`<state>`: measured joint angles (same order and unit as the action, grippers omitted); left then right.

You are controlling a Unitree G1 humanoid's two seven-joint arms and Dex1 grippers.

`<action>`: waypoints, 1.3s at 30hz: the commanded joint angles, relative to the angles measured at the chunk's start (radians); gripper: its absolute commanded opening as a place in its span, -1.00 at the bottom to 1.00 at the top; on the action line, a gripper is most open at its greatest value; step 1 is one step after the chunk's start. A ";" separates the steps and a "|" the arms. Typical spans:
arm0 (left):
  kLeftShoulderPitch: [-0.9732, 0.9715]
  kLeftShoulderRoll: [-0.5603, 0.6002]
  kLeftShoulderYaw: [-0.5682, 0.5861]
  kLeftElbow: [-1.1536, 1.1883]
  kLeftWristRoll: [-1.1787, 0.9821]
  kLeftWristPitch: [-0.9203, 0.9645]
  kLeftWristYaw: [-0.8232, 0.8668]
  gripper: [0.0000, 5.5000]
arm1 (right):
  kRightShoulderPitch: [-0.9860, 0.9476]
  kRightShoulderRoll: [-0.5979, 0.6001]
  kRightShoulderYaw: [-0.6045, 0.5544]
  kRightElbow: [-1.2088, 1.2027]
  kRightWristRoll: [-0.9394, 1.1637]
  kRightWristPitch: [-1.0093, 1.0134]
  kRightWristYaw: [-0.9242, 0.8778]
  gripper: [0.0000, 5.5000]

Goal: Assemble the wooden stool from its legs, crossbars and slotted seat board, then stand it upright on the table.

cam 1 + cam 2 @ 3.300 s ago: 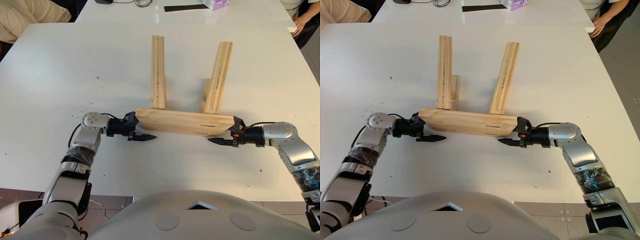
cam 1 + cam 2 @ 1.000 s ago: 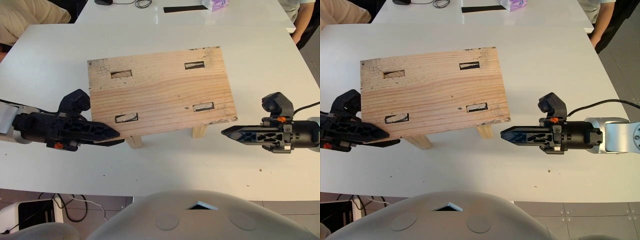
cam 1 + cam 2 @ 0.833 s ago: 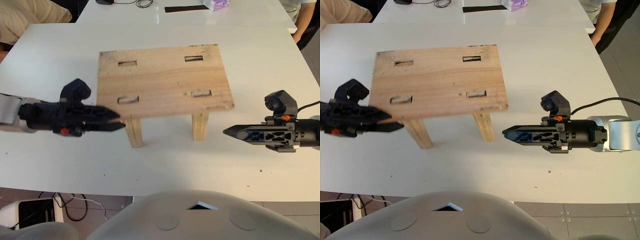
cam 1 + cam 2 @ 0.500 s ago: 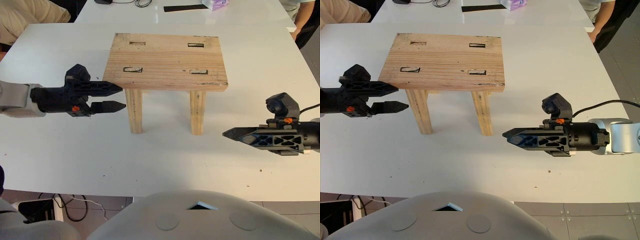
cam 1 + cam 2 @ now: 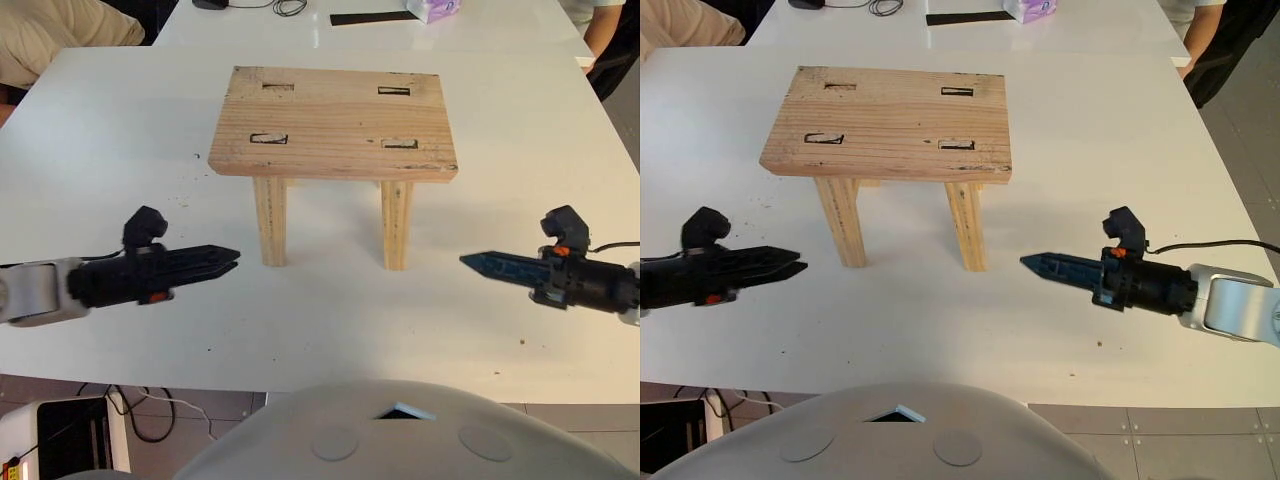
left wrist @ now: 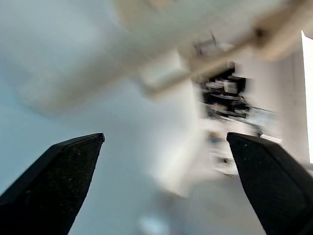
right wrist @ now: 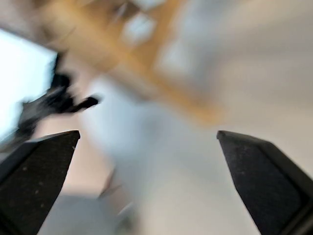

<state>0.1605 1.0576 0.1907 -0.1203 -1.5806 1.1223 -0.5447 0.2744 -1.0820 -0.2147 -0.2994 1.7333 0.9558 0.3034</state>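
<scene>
The wooden stool (image 5: pixel 335 120) stands upright on the white table (image 5: pixel 320 320), slotted seat on top and two front legs (image 5: pixel 269 220) facing me. My left gripper (image 5: pixel 228 262) hovers low, left of and nearer than the stool, open and empty, pointing toward the legs. My right gripper (image 5: pixel 472 262) is at the same height on the stool's right, open and empty. Neither touches the wood. In the wrist views the left gripper (image 6: pixel 165 138) and the right gripper (image 7: pixel 148 133) have their fingers spread wide over a blurred scene.
Small dark specks dot the table (image 5: pixel 185 175) left of the stool. A second table behind carries a black strip (image 5: pixel 370 17), a tissue box (image 5: pixel 432 8) and cables. The table's front edge (image 5: pixel 300 385) runs well below both grippers.
The stool tipped from tilted to upright and stays put. My left gripper let go of the seat edge and pulled back toward the front. My right gripper drew back slightly.
</scene>
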 commanded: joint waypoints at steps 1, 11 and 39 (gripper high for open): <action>-0.049 -0.187 -0.129 -0.064 0.455 -0.284 0.187 0.69 | -0.124 0.201 0.129 0.037 -0.462 -0.223 -0.160 0.88; -0.185 -0.458 -0.227 0.322 1.029 -0.773 0.366 0.69 | -0.246 0.489 0.385 0.467 -1.322 -0.754 -0.367 0.88; -0.322 -0.843 -0.060 0.808 1.432 -1.466 0.518 0.69 | -0.566 0.805 0.182 1.134 -1.613 -1.211 -0.232 0.88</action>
<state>-0.1739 0.2333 0.1169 0.6246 -0.1676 -0.3539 -0.0603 -0.2898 -0.2799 -0.0232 0.7500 0.1401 -0.2892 0.0594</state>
